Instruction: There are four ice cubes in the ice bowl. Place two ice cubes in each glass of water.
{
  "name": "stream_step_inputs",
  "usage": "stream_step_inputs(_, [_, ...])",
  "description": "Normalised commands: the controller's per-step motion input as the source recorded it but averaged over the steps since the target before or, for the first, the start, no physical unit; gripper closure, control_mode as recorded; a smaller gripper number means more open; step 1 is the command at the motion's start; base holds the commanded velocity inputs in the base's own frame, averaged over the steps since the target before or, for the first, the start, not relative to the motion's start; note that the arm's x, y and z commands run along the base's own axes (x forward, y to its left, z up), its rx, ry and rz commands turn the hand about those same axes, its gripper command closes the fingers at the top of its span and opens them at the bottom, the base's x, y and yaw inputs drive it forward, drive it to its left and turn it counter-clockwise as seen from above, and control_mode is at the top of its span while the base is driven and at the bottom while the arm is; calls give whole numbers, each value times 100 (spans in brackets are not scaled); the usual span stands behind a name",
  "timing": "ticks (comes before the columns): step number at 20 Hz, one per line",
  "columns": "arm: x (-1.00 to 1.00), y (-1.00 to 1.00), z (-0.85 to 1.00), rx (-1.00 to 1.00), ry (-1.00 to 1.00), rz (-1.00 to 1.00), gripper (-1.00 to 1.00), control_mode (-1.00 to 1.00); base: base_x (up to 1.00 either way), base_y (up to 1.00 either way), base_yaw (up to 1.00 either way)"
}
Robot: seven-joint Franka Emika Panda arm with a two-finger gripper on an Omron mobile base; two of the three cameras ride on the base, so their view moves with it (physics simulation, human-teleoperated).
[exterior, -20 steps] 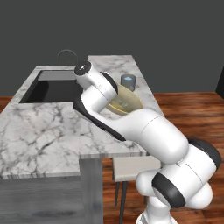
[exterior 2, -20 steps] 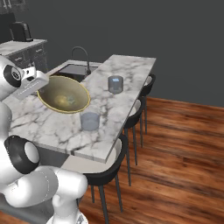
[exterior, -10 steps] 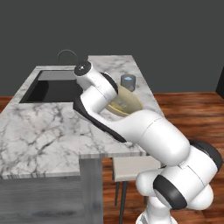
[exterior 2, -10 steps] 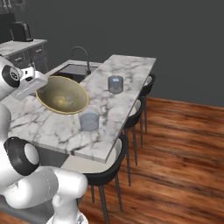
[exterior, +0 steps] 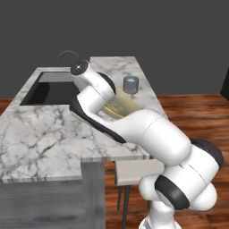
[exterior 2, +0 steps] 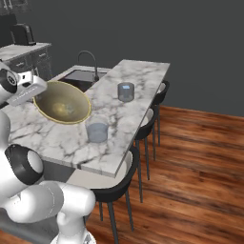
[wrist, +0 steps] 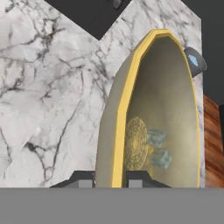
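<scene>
Above the marble counter, the gripper is pinching the rim of the ice bowl, jaws closed on the wall, one finger outside, one inside. Bowl is hanging tilted, mouth facing toward the near glass of water; whether its lower edge is touching the stone I cannot tell. Far glass of water is standing well apart, nearer the sink.

Handling: bowl is looking rigid and thin-walled, wide for a single-edge pinch, so it is likely wanting to swing around the grip. Rim is the only sensible hold. Ice cubes are probably slick and light, apt to slide together when tipped.

Hard to make out: hand view is giving two pale cubes near the bowl's centre; any others are not distinguishable. From the left base view the arm is covering most of the bowl and the near glass. Finger contact itself is cut off at the frame bottom.
</scene>
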Motion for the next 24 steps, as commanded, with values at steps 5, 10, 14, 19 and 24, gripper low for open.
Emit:
stream_step_inputs(5, [0, 0, 3, 10, 0, 0, 100, -100, 0, 0, 0])
stream_step_inputs(10, [0, 0, 20, 6, -2, 0, 100, -100, 0, 0, 0])
stream_step_inputs(14, [0, 0, 29, 3, -2, 0, 100, -100, 0, 0, 0])
stream_step_inputs(19, [0, -20, 6, 0, 0, 0, 100, -100, 0, 0, 0])
stream_step_inputs(24, [0, -32, 0, 0, 0, 0, 100, -100, 0, 0, 0])
